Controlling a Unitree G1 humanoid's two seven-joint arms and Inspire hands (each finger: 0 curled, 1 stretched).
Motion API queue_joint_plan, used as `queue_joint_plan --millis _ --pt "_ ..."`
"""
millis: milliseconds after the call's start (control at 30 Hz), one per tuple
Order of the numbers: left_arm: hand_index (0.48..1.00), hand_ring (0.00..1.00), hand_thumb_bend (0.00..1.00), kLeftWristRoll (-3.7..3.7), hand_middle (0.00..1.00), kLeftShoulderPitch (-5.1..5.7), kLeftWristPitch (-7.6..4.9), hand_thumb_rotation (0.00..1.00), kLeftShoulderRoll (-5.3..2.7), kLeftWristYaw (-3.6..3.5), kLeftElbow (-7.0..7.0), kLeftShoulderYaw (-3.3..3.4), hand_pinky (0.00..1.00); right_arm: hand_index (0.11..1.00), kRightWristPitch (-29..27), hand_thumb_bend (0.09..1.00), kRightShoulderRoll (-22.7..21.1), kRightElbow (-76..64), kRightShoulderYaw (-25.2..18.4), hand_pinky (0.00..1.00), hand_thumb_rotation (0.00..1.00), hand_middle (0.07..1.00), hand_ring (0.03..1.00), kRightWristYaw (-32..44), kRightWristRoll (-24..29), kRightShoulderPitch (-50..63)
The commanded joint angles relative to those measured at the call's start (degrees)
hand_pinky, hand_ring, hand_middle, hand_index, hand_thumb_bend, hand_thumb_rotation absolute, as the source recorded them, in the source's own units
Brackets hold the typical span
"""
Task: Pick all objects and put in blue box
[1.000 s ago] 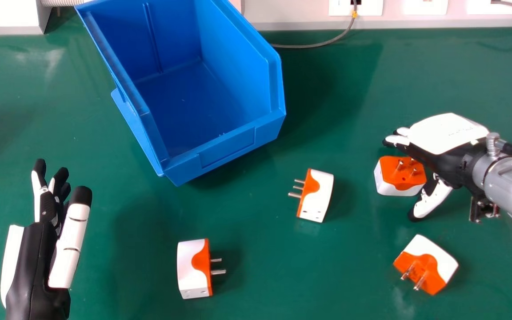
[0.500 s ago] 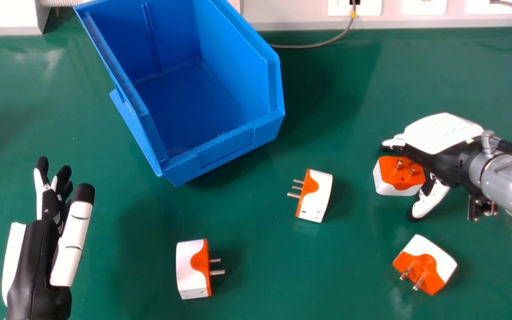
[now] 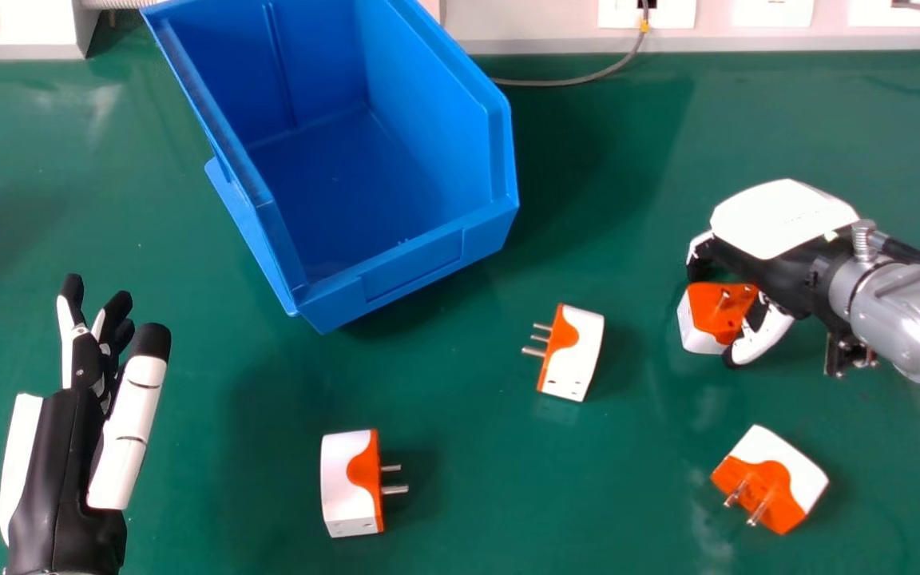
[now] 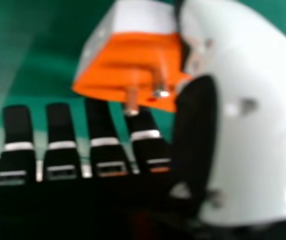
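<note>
Two white-and-orange plastic plug adapters [image 3: 344, 487] nearest on the green counter [image 3: 460, 447], straight-fingered left hand [image 3: 61, 471] to their left, then a third adapter [image 3: 576, 355], right hand [image 3: 779, 216] curled round a fourth adapter [image 3: 719, 311], and farthest, a blue plastic box [image 3: 412, 267].

There are four orange-and-white plug adapters in all. One adapter [image 3: 698, 329] is at the right hand [image 3: 783, 220], between its thumb and fingers; a second [image 3: 771, 479] lies on the robot's side of that hand; a third [image 3: 572, 353] lies to its left; and a fourth [image 3: 348, 483] lies farther left, nearer the left hand [image 3: 53, 471]. That makes two hands, one right and one left. There is one blue box [image 3: 408, 271], beyond and to the left of the right hand. On the wall beyond the right hand are three white plates [image 3: 773, 12], and there is one green tabletop [image 3: 460, 447] under the adapters.
</note>
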Motion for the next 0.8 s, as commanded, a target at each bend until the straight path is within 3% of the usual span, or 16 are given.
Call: queue_joint_plan --millis 0,133,167,200,267,467,767 --pt "0.991 0.97 0.66 0.21 0.97 0.31 0.07 0.88 0.30 0.27 -2.22 0.21 0.93 0.604 -0.8 0.489 0.4 1.1 0.5 0.58 0.20 0.630 0.626 0.5 0.1 0.8" --pt "0.990 0.97 0.66 0.10 0.97 0.39 0.54 0.88 0.41 0.14 -2.73 0.29 0.92 0.578 -1.0 0.490 0.9 2.1 0.2 0.53 0.19 0.585 0.576 -0.9 0.6 0.7" --pt "0.988 0.97 0.66 0.08 0.97 0.41 0.63 0.87 0.44 0.10 -2.84 0.29 0.92 0.556 -1.0 0.491 1.0 2.3 0.1 0.46 0.18 0.526 0.507 -1.2 0.7 0.8" --pt "0.988 0.97 0.66 0.06 0.97 0.42 0.73 0.87 0.47 0.05 -2.93 0.30 0.92 0.556 -1.0 0.491 1.0 2.3 0.1 0.46 0.18 0.526 0.507 -1.4 0.9 0.8" --pt "0.985 0.96 0.66 0.01 0.97 0.45 0.99 0.87 0.52 -0.02 -3.19 0.34 0.92 0.525 -1.0 0.492 1.2 2.8 0.0 0.33 0.17 0.412 0.379 -2.0 1.2 0.8" --pt "0.980 0.96 0.66 0.16 0.96 0.57 1.44 0.86 0.75 -0.11 -3.68 0.53 0.91 0.492 -0.8 0.493 1.1 3.2 -0.2 0.18 0.16 0.268 0.221 -2.8 1.7 1.0" --pt "0.977 0.95 0.65 -0.01 0.96 0.66 2.20 0.85 0.64 -0.27 -4.63 0.47 0.90 0.475 -0.2 0.492 1.0 2.2 -1.2 0.12 0.15 0.219 0.163 -2.8 2.9 1.7"
